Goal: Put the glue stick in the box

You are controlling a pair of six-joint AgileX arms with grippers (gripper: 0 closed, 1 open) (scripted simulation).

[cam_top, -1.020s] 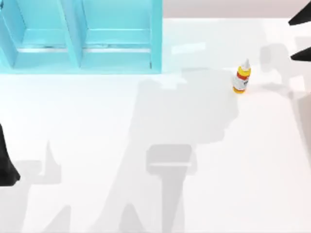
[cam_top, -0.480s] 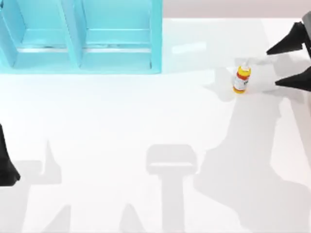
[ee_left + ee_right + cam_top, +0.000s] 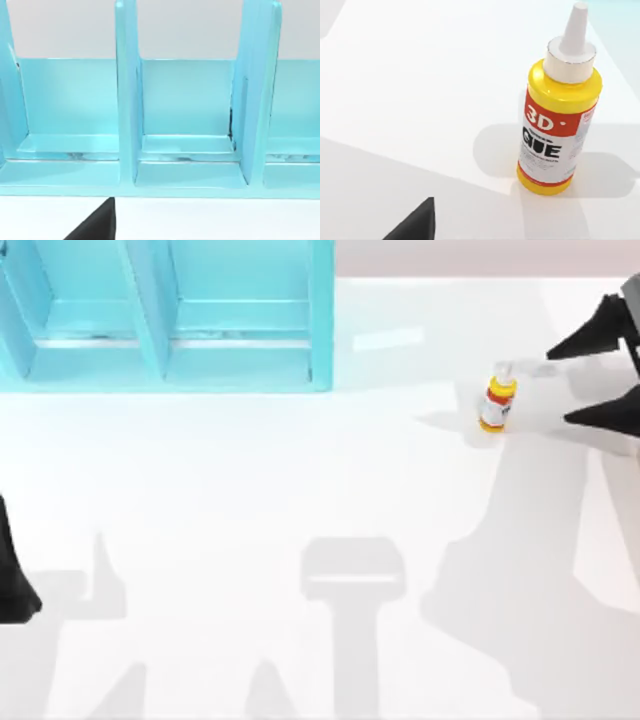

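The glue stick (image 3: 496,399) is a small yellow bottle with a white pointed cap and a red-and-white label, standing upright on the white table at the right. In the right wrist view the glue stick (image 3: 561,120) stands close ahead. My right gripper (image 3: 572,380) is open just to the bottle's right, its two black fingers spread wide and pointing at it without touching. The box (image 3: 165,310) is a light-blue unit with open compartments at the table's top left, and the box (image 3: 187,150) faces the left wrist camera. My left arm (image 3: 14,575) is parked at the left edge.
The white table (image 3: 300,490) stretches between the bottle and the box with only shadows on it. Upright dividers (image 3: 127,95) split the box into compartments.
My right gripper came in from the right edge toward the bottle, then shifted slightly downward. The bottle and the left arm have not moved.
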